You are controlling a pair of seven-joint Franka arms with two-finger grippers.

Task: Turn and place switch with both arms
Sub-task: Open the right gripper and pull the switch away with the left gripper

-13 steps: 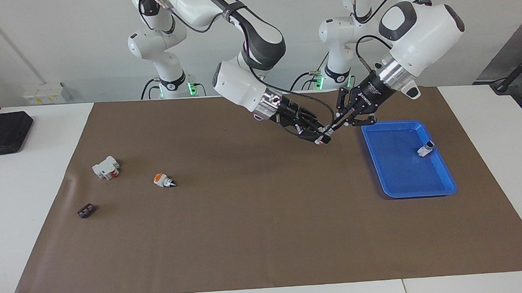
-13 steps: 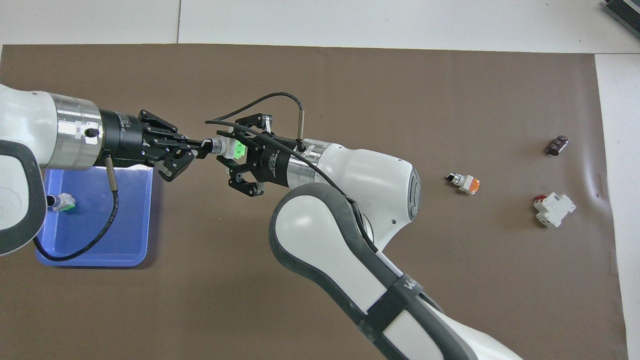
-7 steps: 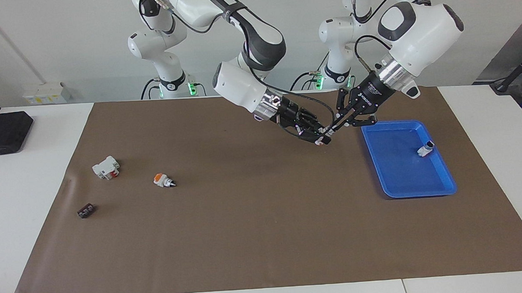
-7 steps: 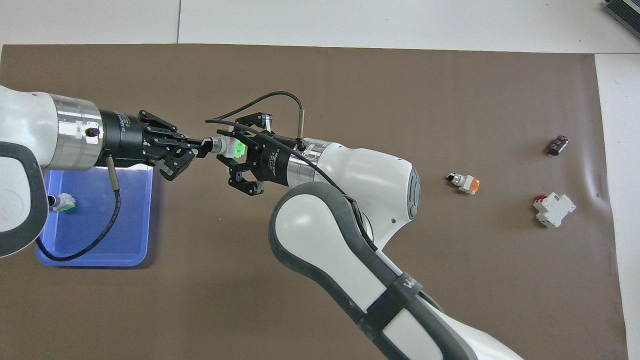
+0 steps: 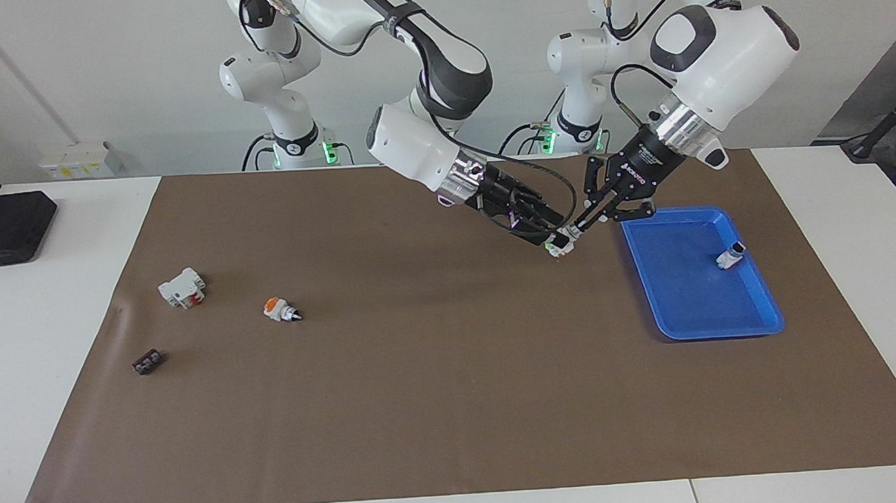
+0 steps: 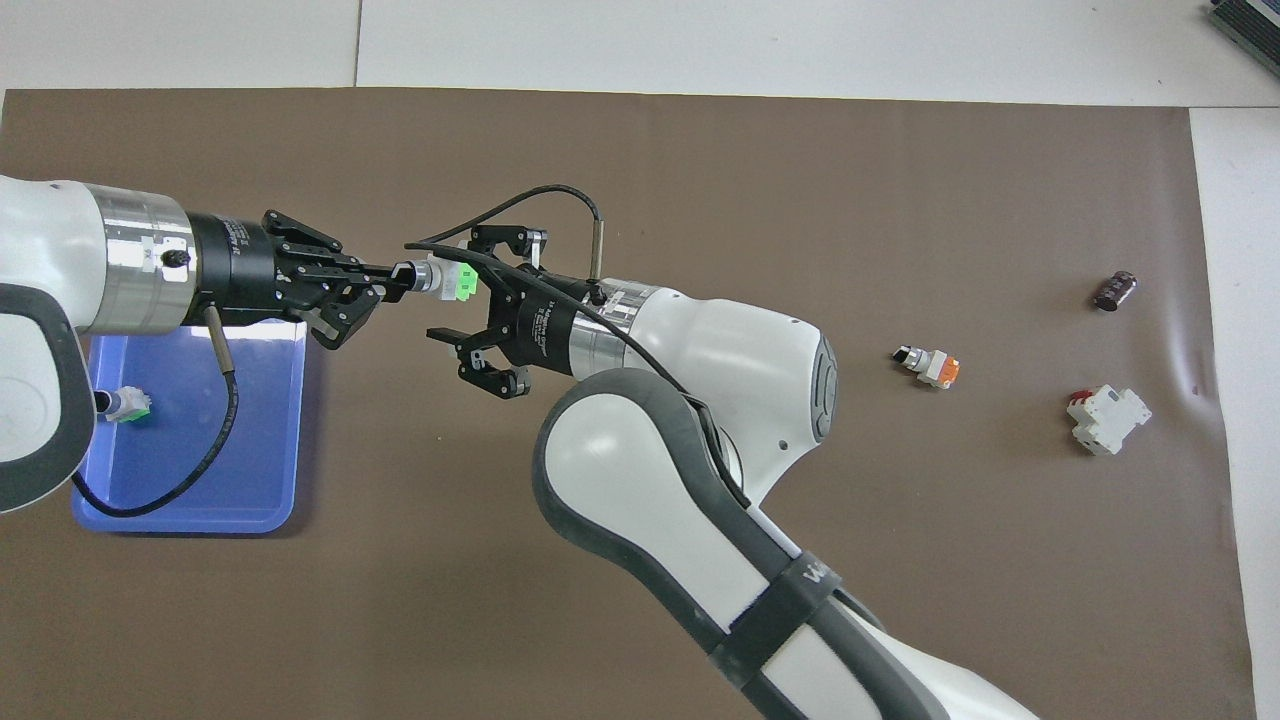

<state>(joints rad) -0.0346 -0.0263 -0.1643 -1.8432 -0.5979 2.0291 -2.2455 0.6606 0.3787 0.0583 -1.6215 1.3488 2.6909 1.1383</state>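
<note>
The switch (image 6: 447, 282) (image 5: 562, 246), white with a bright green block and a black knob, hangs in the air over the brown mat, beside the blue tray (image 5: 694, 310) (image 6: 200, 505). My left gripper (image 6: 400, 280) (image 5: 576, 232) is shut on its knob end. My right gripper (image 6: 455, 298) (image 5: 548, 236) is open, its fingers standing apart on either side of the green end. A second green-ended switch (image 6: 126, 405) (image 5: 730, 256) lies in the tray.
Toward the right arm's end of the mat lie an orange-ended switch (image 5: 279, 309) (image 6: 932, 366), a white breaker with red (image 5: 182, 287) (image 6: 1107, 418) and a small dark part (image 5: 147, 361) (image 6: 1115, 290). A black device (image 5: 1, 226) sits on the white table past that end.
My right gripper has opened and let go of the switch's green end. The left gripper keeps the switch and has shifted it slightly.
</note>
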